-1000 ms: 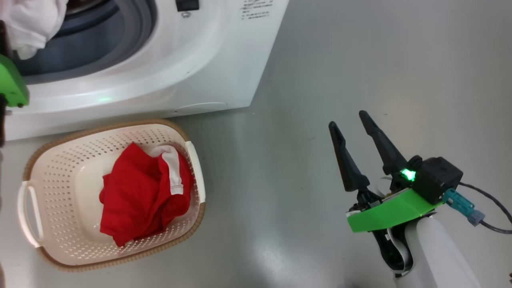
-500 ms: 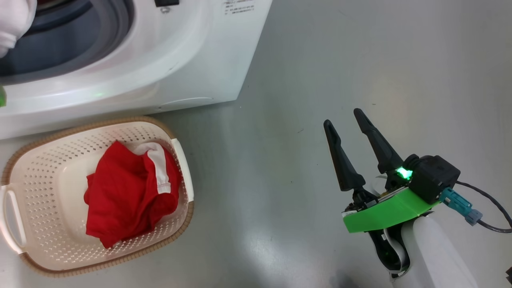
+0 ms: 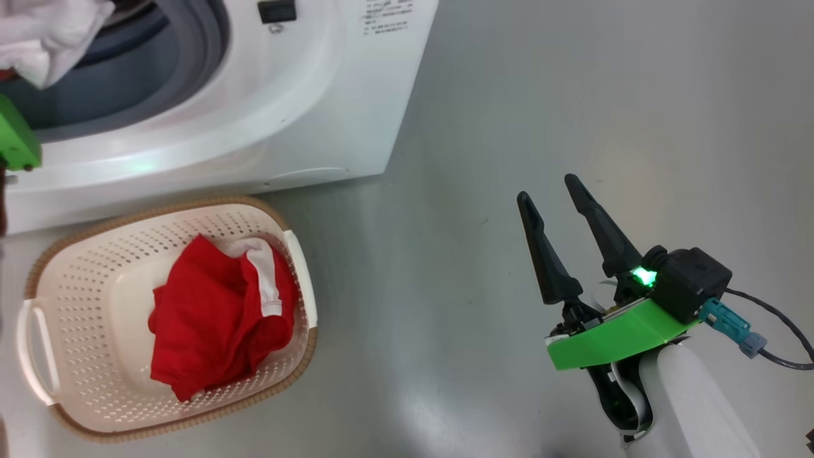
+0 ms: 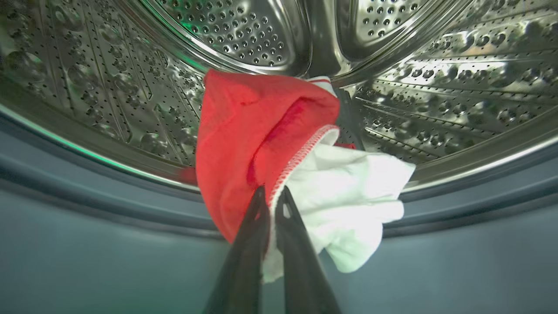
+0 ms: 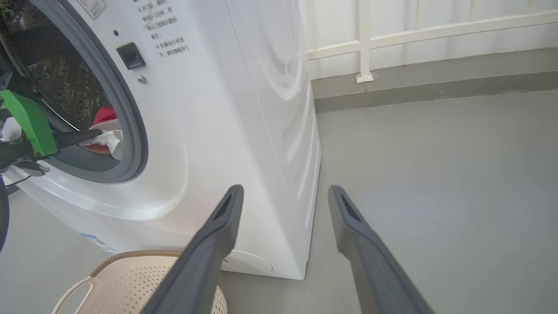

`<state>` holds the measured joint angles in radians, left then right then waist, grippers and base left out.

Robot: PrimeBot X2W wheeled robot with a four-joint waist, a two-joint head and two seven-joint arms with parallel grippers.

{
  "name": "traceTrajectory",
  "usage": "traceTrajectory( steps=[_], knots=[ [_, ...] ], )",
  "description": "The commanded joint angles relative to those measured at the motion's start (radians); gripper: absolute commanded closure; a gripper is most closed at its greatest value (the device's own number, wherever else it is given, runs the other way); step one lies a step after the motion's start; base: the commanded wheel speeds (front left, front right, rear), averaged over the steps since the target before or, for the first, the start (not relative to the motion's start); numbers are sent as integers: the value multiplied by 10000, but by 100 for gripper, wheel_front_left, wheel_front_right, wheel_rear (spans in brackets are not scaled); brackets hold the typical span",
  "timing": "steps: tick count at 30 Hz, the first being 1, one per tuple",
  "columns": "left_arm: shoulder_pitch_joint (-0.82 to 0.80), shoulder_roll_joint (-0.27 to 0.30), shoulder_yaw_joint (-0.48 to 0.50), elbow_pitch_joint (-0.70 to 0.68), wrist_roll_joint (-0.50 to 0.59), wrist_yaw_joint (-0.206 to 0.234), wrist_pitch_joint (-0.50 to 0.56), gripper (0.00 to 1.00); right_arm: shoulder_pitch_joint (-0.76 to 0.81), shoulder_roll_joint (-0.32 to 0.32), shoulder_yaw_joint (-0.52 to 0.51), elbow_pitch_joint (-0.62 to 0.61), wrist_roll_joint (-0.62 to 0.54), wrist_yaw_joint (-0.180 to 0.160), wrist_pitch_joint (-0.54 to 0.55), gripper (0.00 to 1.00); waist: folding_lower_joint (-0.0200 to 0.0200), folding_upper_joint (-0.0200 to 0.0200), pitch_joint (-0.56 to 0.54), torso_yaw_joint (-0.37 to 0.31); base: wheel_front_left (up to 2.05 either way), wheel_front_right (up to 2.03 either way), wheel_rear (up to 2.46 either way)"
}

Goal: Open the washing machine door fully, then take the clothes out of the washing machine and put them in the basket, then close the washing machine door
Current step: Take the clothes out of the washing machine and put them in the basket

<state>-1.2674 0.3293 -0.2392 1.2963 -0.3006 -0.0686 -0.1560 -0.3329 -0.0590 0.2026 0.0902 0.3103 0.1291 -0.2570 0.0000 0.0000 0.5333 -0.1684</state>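
Big white front-loading washing machine (image 5: 244, 109) stands on smooth grey floor (image 3: 509, 95). Its round mouth, edged with a grey rubber ring (image 5: 138, 144), faces the robot, and the steel perforated drum (image 4: 436, 65) is open to view.

Just before it on the floor is a cream perforated plastic basket with brown woven-look rim (image 3: 82, 267), long axis running alongside the machine's front. In it lies a crumpled bright red garment (image 3: 210, 318), its white band towards the machine.

A second red-and-white garment (image 4: 261, 131) sits at the drum's lip, white part drooping over the ring.

Left claw (image 4: 272, 196) points into the drum, fingers pressed together, pinching that garment at its red-white seam.

Right claw (image 3: 547, 189) hovers well apart over bare floor, fingers spread, empty.
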Motion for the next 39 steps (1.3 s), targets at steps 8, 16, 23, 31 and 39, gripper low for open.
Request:
traceTrajectory(
  steps=[8,16,23,31,39],
  knots=[
    [865,127,489,-528,-755,-514,-986,100,311,87,6,-57,-225,16,-48,0,0,0,-775,401,0,0,0],
    [2172,-108,947,-2648,-1665,-616,-1054,100,661,87,-176,45,-362,16,-48,0,0,0,-1358,707,0,0,0],
    [3308,-111,1218,-4787,-1983,-619,-1056,100,793,87,-291,59,-411,16,-48,0,0,0,-1552,930,0,0,0],
    [4496,-206,1854,-7184,-2020,-620,-1057,100,841,87,-318,88,-450,16,-48,0,0,0,-1683,1136,0,0,0],
    [5744,-466,2629,-9622,-1690,-620,-1057,100,1030,87,-330,150,-489,16,-48,0,0,0,-1943,1222,0,0,0]
  ],
)
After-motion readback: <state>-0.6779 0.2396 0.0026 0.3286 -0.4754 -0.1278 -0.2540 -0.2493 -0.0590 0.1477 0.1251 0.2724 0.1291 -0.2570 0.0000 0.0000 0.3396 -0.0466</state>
